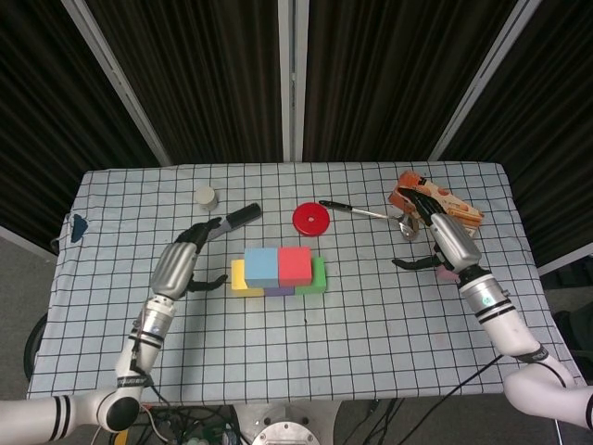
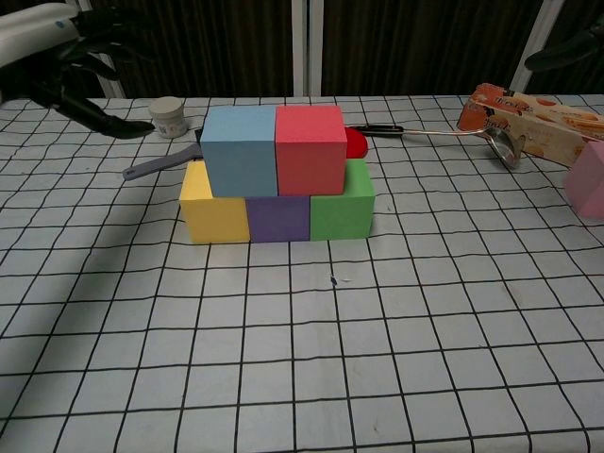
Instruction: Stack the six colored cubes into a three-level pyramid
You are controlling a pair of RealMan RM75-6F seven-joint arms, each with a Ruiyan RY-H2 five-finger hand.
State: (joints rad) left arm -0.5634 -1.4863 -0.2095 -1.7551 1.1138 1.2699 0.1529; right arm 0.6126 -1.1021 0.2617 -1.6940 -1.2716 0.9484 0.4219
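Five cubes are sitting stacked in the middle of the checked worktop [image 2: 311, 377]. The yellow cube [image 2: 213, 217], purple cube [image 2: 278, 219] and green cube [image 2: 342, 209] are making the bottom row, touching side by side. The blue cube [image 2: 240, 150] and red cube [image 2: 310, 148] are sitting on top of them, touching each other. The pink cube [image 2: 587, 182] is lying well apart at the right edge. The left hand [image 1: 178, 262] is hanging beside the stack with its fingers [image 2: 90, 110] spread, holding nothing. The right hand [image 1: 441, 242] is hovering over the pink cube, fingers apart, holding nothing.
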